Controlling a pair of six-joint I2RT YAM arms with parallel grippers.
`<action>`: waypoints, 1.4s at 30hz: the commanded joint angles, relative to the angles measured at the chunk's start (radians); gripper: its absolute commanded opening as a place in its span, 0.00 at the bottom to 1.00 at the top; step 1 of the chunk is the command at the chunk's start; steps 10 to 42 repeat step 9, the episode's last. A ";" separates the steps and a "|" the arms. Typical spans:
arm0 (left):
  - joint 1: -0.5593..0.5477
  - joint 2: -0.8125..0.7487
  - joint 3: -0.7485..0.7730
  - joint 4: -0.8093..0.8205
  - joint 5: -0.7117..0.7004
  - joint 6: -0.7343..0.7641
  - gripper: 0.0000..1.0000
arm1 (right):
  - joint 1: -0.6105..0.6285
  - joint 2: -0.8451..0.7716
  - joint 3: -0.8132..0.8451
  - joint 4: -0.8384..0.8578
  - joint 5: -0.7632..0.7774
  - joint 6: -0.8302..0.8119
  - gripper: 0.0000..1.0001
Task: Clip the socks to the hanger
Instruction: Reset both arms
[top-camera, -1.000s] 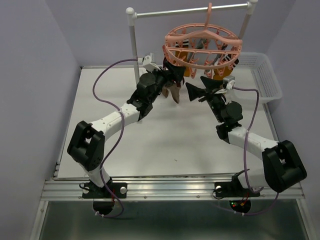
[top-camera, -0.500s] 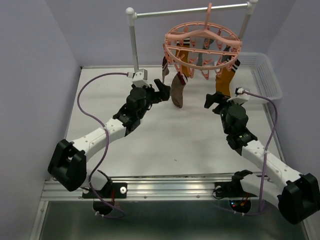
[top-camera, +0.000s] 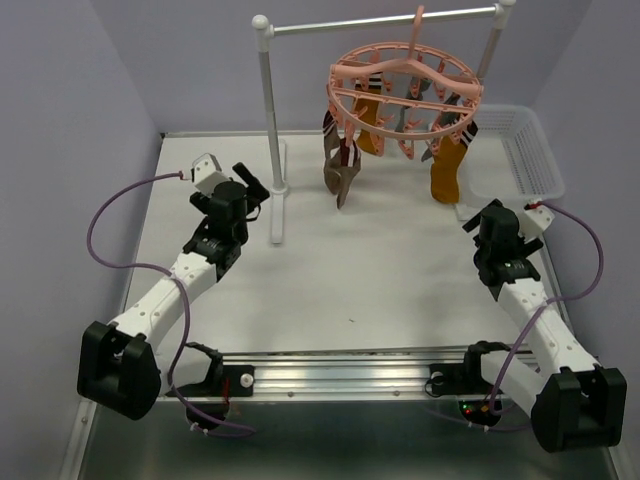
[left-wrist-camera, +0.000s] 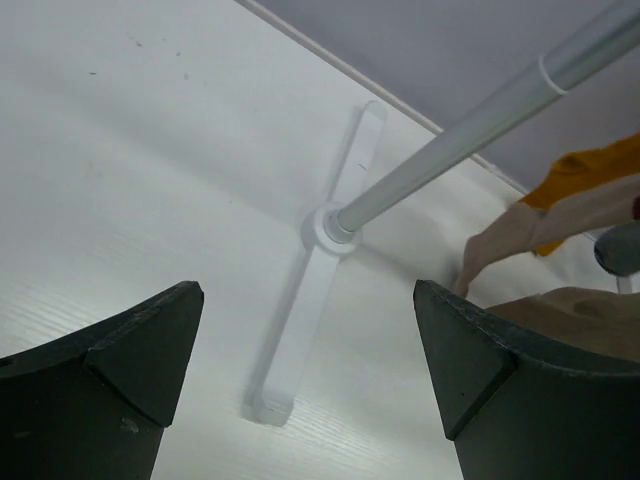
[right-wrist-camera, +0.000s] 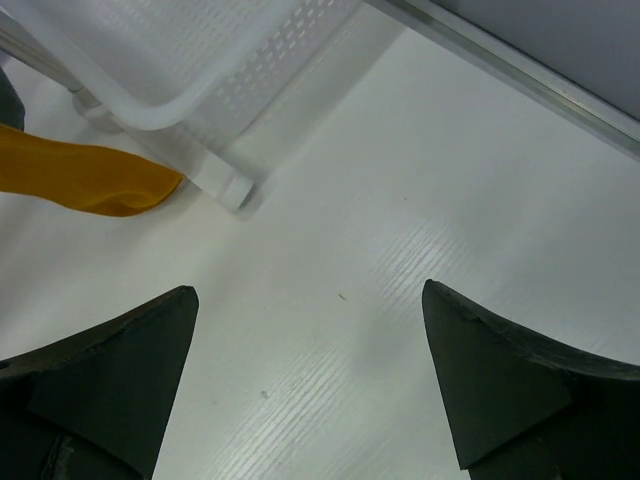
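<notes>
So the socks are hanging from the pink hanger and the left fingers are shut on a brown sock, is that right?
Not quite: the left fingers are open and hold nothing; the left wrist view shows only the table and the rail stand's foot between them. The socks do hang from the pink hanger.

Open table (top-camera: 350, 275) centre, stand post (top-camera: 271, 130) perhaps crowding left hand (top-camera: 252, 192)

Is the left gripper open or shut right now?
Open: the left gripper has its fingers wide apart, holding nothing.
</notes>
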 joint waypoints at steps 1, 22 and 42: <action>0.042 -0.054 -0.008 0.015 -0.086 -0.021 0.99 | -0.001 0.006 0.085 -0.029 0.050 0.027 1.00; 0.079 -0.030 0.036 0.019 -0.121 0.033 0.99 | -0.001 0.039 0.105 0.008 0.122 0.036 1.00; 0.079 -0.030 0.036 0.019 -0.121 0.033 0.99 | -0.001 0.039 0.105 0.008 0.122 0.036 1.00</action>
